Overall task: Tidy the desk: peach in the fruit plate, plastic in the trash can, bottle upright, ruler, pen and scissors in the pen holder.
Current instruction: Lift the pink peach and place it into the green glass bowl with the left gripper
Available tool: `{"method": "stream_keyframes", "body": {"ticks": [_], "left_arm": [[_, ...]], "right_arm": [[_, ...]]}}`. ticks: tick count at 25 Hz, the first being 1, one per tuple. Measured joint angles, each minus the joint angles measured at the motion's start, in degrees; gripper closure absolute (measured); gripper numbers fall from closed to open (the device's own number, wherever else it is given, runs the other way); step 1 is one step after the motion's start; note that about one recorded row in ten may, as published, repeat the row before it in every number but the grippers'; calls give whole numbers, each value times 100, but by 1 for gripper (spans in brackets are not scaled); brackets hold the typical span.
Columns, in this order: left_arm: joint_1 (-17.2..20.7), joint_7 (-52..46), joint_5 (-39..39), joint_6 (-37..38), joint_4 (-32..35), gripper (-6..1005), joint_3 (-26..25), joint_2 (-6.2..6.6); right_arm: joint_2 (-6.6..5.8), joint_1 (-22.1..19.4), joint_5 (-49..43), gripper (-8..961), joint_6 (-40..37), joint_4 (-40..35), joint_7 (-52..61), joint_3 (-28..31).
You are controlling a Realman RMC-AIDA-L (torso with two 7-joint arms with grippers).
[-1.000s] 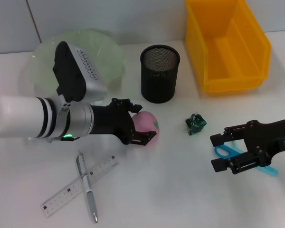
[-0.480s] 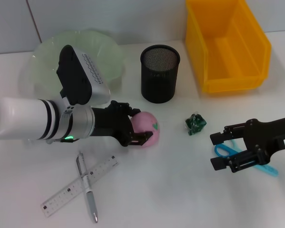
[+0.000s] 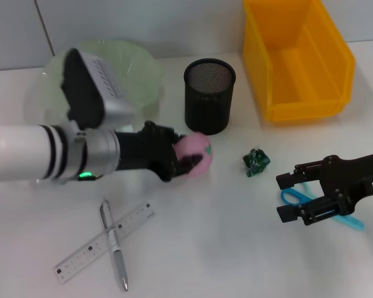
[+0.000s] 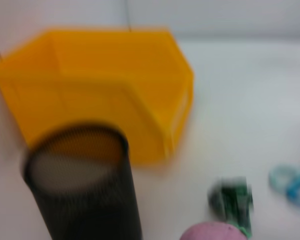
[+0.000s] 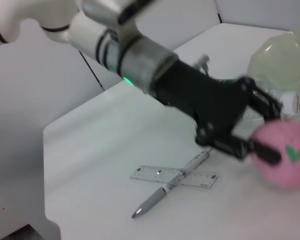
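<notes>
My left gripper (image 3: 185, 162) is shut on the pink peach (image 3: 199, 153), holding it just off the table in front of the black mesh pen holder (image 3: 209, 96). The pale green fruit plate (image 3: 140, 65) lies behind the left arm. A crumpled green plastic (image 3: 256, 161) sits right of the peach. My right gripper (image 3: 285, 197) hangs open over the blue scissors (image 3: 293, 197). The ruler (image 3: 133, 222) and pen (image 3: 118, 261) lie crossed at the front left. The bottle is hidden in the head view. The right wrist view shows the peach (image 5: 282, 156) in the left gripper (image 5: 257, 145).
The yellow bin (image 3: 298, 62) stands at the back right, beside the pen holder (image 4: 85, 190). The left wrist view also shows the bin (image 4: 105, 90), the plastic (image 4: 232, 200) and the scissors (image 4: 292, 182). A white wall closes off the table's far edge.
The left gripper has carried the peach up, and the wrist has turned. The right arm has stayed where it was.
</notes>
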Motion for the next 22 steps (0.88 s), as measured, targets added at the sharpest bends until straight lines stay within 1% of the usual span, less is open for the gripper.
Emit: {"method": "stream_keyframes", "body": {"ticks": [2, 3, 4, 5, 7, 8, 9, 10, 12, 13, 14, 15, 16, 17, 18, 19, 20, 22], "left_arm": [[324, 14, -149, 167, 530, 559, -188, 9], [622, 53, -300, 308, 1071, 564, -381, 7], [622, 53, -300, 308, 1071, 569, -381, 7], [786, 109, -423, 292, 1351, 575, -468, 1], [988, 301, -708, -16, 1620, 586, -549, -14], [1076, 564, -1082, -559, 1664, 591, -587, -24], [1076, 564, -1082, -559, 1664, 604, -587, -24], [1072, 699, -1293, -899, 1597, 616, -591, -27], [922, 1005, -1735, -1650, 1272, 641, -590, -28], [639, 1215, -2019, -2164, 848, 648, -580, -29], [639, 1215, -2019, -2164, 848, 654, -580, -29], [224, 1344, -2187, -2710, 184, 661, -598, -30], [224, 1344, -2187, -2710, 184, 668, -598, -30], [13, 1349, -2222, -2965, -116, 674, -614, -34], [-350, 1327, -2257, -3298, -669, 681, -639, -38], [-350, 1327, -2257, -3298, -669, 687, -639, -38], [-546, 1300, -2269, -3421, -978, 693, -668, -39], [-688, 1282, -2275, -3475, -1236, 706, -712, -45]], "right_arm": [[-1, -8, -1, 163, 5, 0, 0, 3], [-2, -13, -1, 164, 6, 0, 0, 2], [-2, -13, -1, 164, 6, 0, 0, 2], [-2, -13, -2, 164, 8, 0, 0, 1], [-2, -14, -2, 165, 12, 0, 0, 1], [0, -15, -2, 166, 15, 0, 0, 0], [0, -15, -2, 166, 15, 0, 0, 0], [11, -16, -2, 167, 15, 0, 0, -4], [16, -17, -2, 167, 15, 0, -3, -6], [25, -18, -2, 168, 15, 0, -9, -6], [25, -18, -2, 168, 15, 0, -9, -6], [30, -18, -1, 169, 15, 0, -10, -6], [33, -18, -2, 169, 15, 0, -10, -3], [37, -16, -2, 169, 15, 0, -10, -6], [42, -13, -1, 170, 13, 0, -11, -8], [42, -13, -1, 170, 13, 0, -11, -8], [43, -13, -2, 171, 11, 0, -12, -10], [48, -10, -1, 172, 10, 0, -18, -13]]}}
